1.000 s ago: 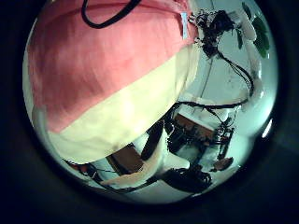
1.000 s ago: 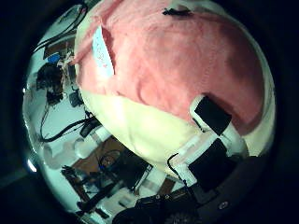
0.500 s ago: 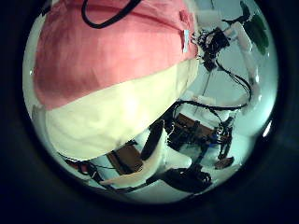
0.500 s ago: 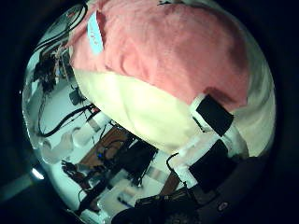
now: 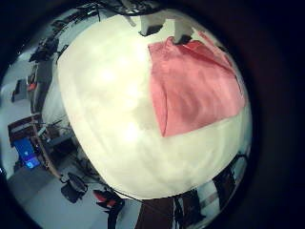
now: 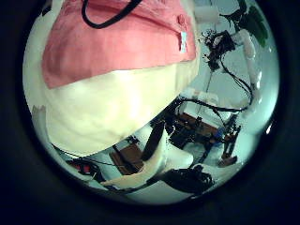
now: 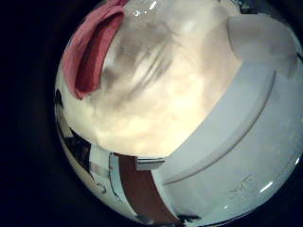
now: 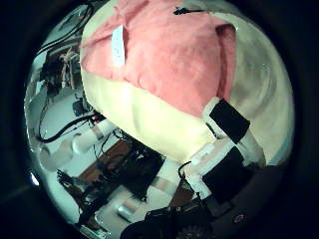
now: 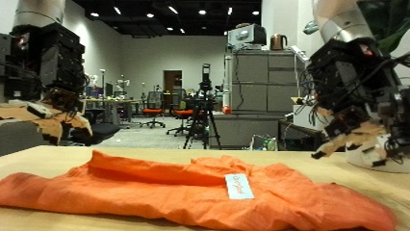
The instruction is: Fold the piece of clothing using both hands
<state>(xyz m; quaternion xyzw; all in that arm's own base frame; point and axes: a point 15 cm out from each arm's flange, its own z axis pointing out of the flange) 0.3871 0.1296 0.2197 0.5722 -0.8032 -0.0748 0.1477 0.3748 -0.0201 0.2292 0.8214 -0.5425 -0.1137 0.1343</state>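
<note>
The orange garment [image 9: 192, 192] lies flat across the pale worktop [image 9: 38, 154], a white tag [image 9: 239, 186] showing. The left hand [image 9: 51, 106] and right hand [image 9: 352, 96] hang above it, apart from the cloth; whether their fingers are spread I cannot tell. Since half a second ago the palm views show more bare worktop.

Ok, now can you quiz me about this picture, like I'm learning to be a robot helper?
1. True or false: the cloth lies spread out on the table.
2. What colour is the cloth? A: blue. B: orange. C: green.
3. Fill in the gap: the small white thing sewn to the cloth is a ____.

Key: 1 true. 2 B. 3 tag.
</note>
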